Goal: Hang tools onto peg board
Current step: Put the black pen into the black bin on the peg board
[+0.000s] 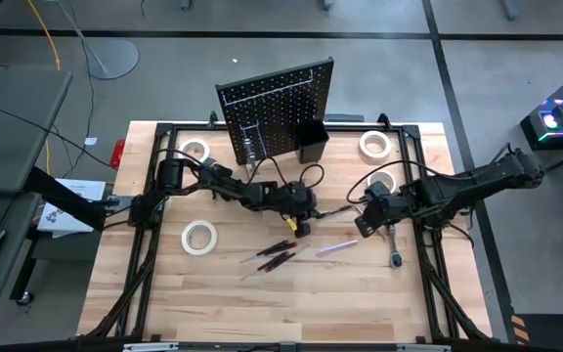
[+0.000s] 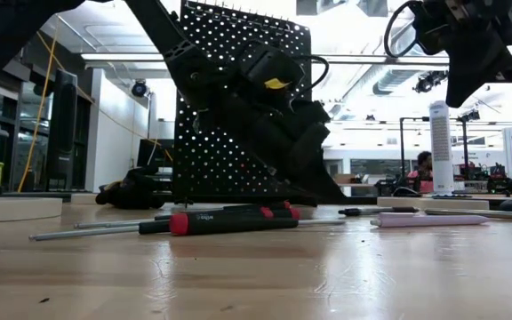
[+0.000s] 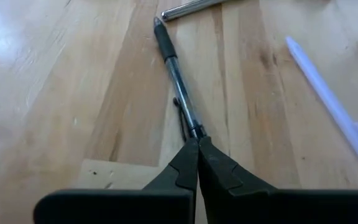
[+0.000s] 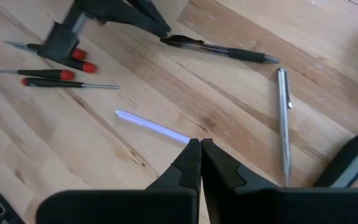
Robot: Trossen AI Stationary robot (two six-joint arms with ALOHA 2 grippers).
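Note:
The black peg board (image 1: 277,103) stands upright at the table's far side, with a small black bin (image 1: 311,143) on its front. A clear pen with a black grip (image 3: 178,74) lies flat on the table. My left gripper (image 3: 197,142) is shut, with its tips at the pen's rear end. My right gripper (image 4: 200,144) is shut and holds nothing. It hangs well above the table (image 2: 474,62), over one end of the purple tool (image 4: 151,127). Red-and-black screwdrivers (image 1: 272,255) lie nearer the front, and white tape rolls (image 1: 199,237) lie flat. My left gripper's shut fingertips (image 3: 188,155) meet the pen's rear end (image 3: 194,129), next to its clip. They slant down and lie along the pen. The pen rests on the table, pointing away from the fingers. The fingertips are shut with no gap, so that end is not pinched between them.
A slim silver rod (image 4: 283,124) and a grey-handled ratchet (image 1: 396,256) lie near my right arm. More tape rolls sit at the far left (image 1: 195,150) and far right (image 1: 374,145). Bare wood spreads along the table's near side (image 1: 291,308).

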